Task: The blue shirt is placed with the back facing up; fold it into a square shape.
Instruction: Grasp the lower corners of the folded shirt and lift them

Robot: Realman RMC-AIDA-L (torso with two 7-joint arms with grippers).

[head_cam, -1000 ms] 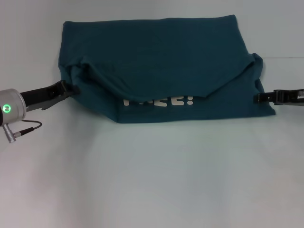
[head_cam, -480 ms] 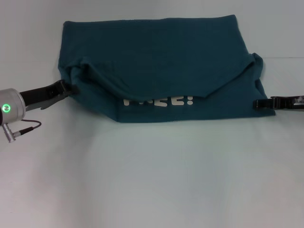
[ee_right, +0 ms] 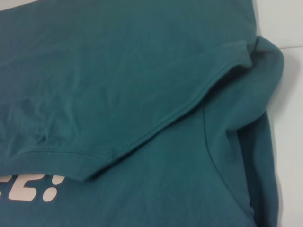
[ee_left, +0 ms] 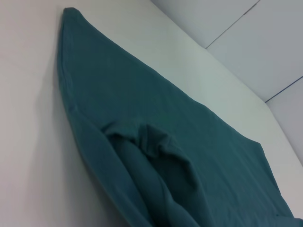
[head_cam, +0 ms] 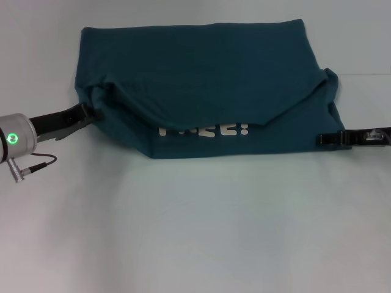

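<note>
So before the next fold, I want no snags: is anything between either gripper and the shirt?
Nothing visible. The left gripper is at the blue shirt's left edge, the right gripper at its right edge, with only bare table around.

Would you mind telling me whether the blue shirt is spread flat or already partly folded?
Partly folded: the blue shirt has an upper layer lying over a lower one, its hem sagging across the white lettering, with bunched corners at both sides.

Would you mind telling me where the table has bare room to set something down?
Free: the wide table strip in front of the blue shirt. Crowded: the shirt's side edges, where the left gripper and right gripper sit.
</note>
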